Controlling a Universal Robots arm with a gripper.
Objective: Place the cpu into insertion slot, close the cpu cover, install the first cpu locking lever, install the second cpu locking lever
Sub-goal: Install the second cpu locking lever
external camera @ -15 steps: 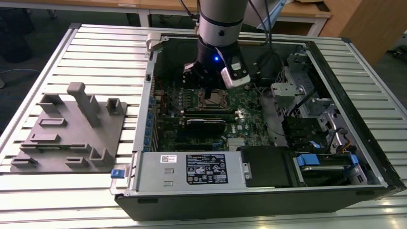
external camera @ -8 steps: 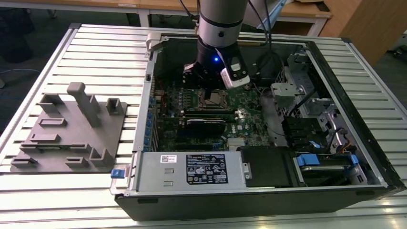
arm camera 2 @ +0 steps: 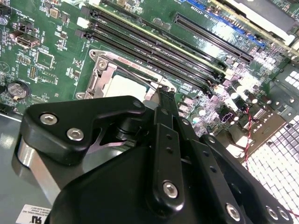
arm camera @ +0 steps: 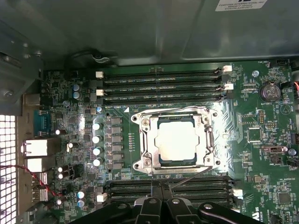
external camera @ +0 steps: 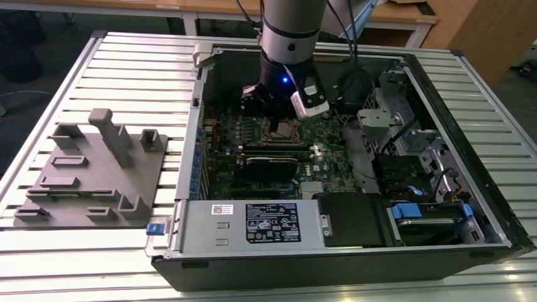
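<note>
The cpu sits in the insertion slot w/ cpu cover down over it; levers' state unclear. End effector fingers together, empty, just beside the slot.

PC case lies open on the table, twd the exterior view's right. Fixture block sits on the table by the case's left wall. Board lies flat in the case. Slot sits mid-board w/ cpu in it, cover down over it. Memory slots run along two opposite sides of the slot. Arm stands over it; gripper at the cover's edge.
</note>
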